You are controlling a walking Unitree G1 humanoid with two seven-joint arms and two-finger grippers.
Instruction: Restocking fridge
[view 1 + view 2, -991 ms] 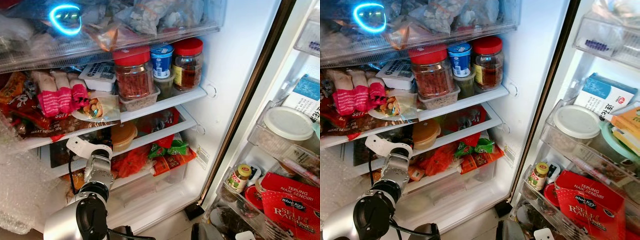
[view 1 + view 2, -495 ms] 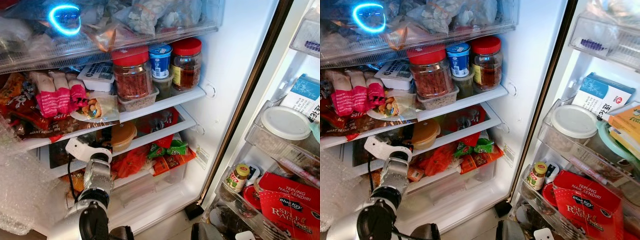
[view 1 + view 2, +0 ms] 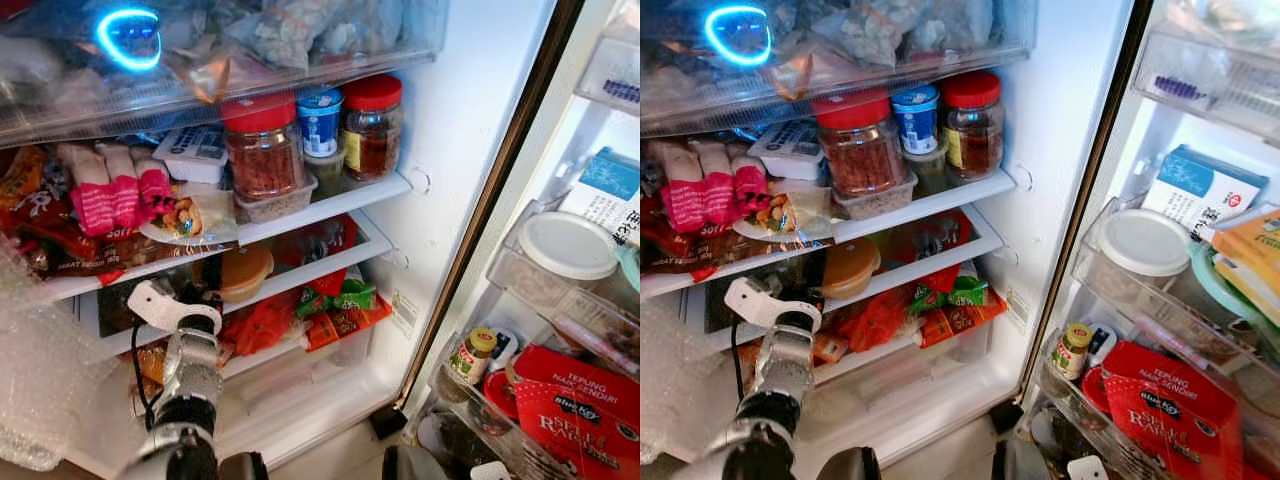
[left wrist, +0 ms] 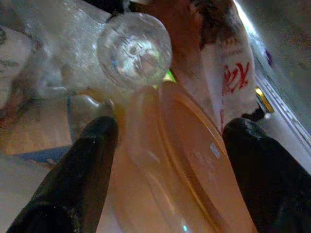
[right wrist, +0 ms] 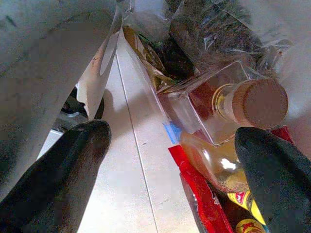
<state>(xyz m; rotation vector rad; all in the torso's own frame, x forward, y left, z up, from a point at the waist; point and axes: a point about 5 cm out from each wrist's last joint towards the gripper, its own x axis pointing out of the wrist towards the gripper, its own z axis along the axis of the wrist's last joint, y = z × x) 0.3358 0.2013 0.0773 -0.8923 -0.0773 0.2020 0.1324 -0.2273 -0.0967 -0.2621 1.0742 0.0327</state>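
Orange tub [image 3: 243, 272]: round, orange lid, on the fridge's middle shelf [image 3: 330, 262] under the jar shelf; in left wrist view it sits between the two black fingers, w/ a clear round-bottomed glass thing [image 4: 134, 50] right behind it.
Left gripper [image 4: 167, 145]: reached into middle shelf, fingers [image 4: 77, 170] spread wide, one on each side of the tub; can't tell if they touch it. Silver arm w/ white wrist bracket [image 3: 160, 303] comes up from bottom left in the eye views.
Right gripper [image 5: 170, 145]: low by the door shelves, fingers spread apart, nothing between them; past them a clear bottle w/ a cork-coloured cap [image 5: 233, 109], red packet [image 5: 201, 194] below it, pale floor.
Shelf above tub: two red-lid jars [image 3: 262, 145] [image 3: 372, 125], blue-lid cup [image 3: 321, 122] between them, clear box [image 3: 275, 203] under the left jar, white tray [image 3: 196, 152], pink-wrapped packs [image 3: 118, 190], snack bag [image 3: 190, 215].
Top: clear drawer [image 3: 220, 60] full of bags, blue ring light [image 3: 130, 38] at its left.
Below tub: green and red snack packets [image 3: 335, 305], clear bin at bottom [image 3: 300, 385].
Far left: bubble wrap [image 3: 40, 370].
Door, right side: white-lid container [image 3: 570, 245], blue-white box [image 3: 608, 190], small yellow-lid jar [image 3: 473, 355], red flour packet [image 3: 575, 410].
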